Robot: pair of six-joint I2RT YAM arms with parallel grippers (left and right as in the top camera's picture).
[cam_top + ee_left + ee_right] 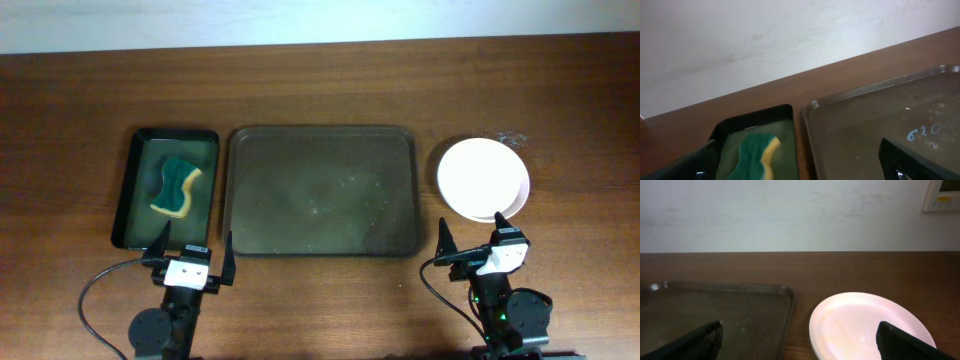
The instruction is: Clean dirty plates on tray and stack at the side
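Note:
The white plates [483,178] lie stacked on the table to the right of the large dark tray [322,190], which has nothing on it. The stack also shows in the right wrist view [860,325], next to the tray's corner [755,310]. My left gripper [190,252] is open and empty at the table's front, below the smaller black tray. My right gripper [472,243] is open and empty at the front, just below the plates. In the left wrist view the tray [875,125] fills the right side.
A smaller black tray [135,195] with a green-yellow sponge [177,187] lies left of the large tray; the sponge also shows in the left wrist view [757,155]. A small shiny scrap [510,137] lies behind the plates. A pale wall rises behind the table.

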